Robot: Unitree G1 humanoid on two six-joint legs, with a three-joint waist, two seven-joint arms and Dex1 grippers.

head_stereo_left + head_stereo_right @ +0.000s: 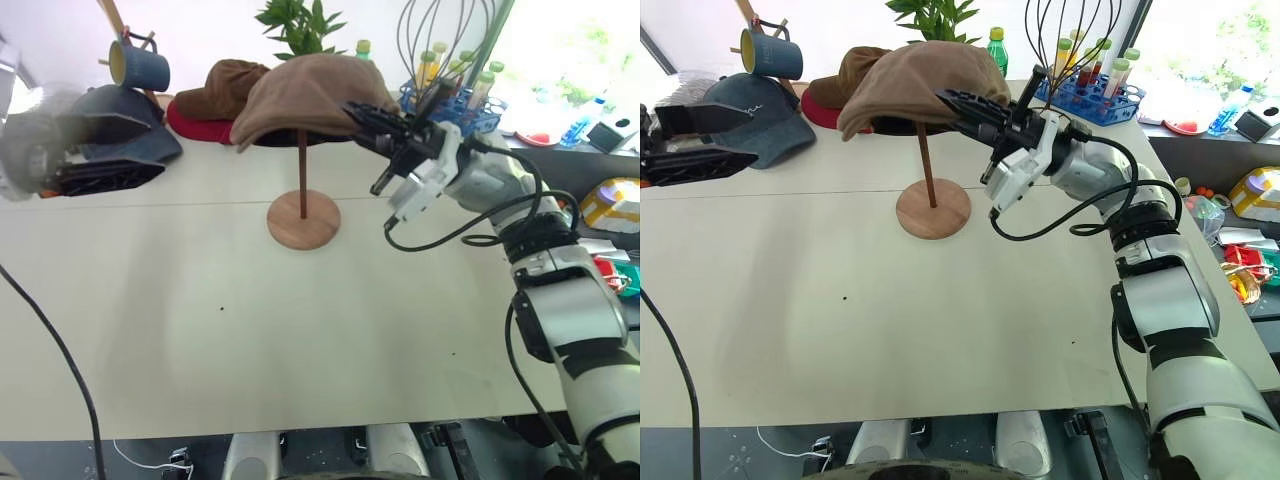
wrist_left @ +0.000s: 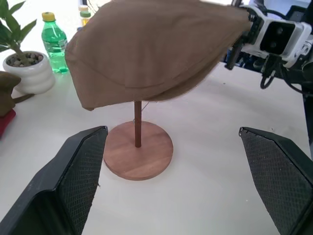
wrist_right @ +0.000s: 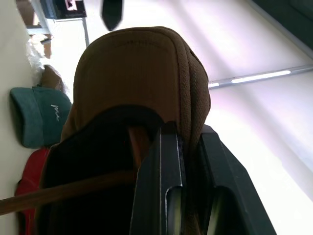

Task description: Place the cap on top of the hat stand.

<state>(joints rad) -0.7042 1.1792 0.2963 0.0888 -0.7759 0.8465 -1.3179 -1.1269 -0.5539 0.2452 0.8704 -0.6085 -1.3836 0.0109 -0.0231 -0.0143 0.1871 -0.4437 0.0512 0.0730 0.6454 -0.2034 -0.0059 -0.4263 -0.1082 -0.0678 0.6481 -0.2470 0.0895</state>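
The light-brown ribbed cap (image 1: 300,95) rests draped over the top of the wooden hat stand (image 1: 303,220), tilted and hiding the top disc. The thin dark pole and round base (image 2: 138,149) show beneath it. My right gripper (image 1: 358,112) reaches in from the right and is shut on the cap's right edge. In the right wrist view the fabric (image 3: 132,73) is pinched between the two fingers (image 3: 161,181). My left gripper (image 1: 750,133) hovers to the left of the stand, open and holding nothing. Its wrist view looks at the stand between wide-spread pads (image 2: 73,181).
A dark blue baseball cap (image 1: 765,115) lies at the back left behind the left gripper. A darker brown cap (image 1: 215,85) on a red one, a blue mug (image 1: 140,65), a plant (image 2: 24,68), a green bottle (image 2: 53,41), a wire frame (image 1: 440,40) and a tube rack (image 1: 1090,95) line the back.
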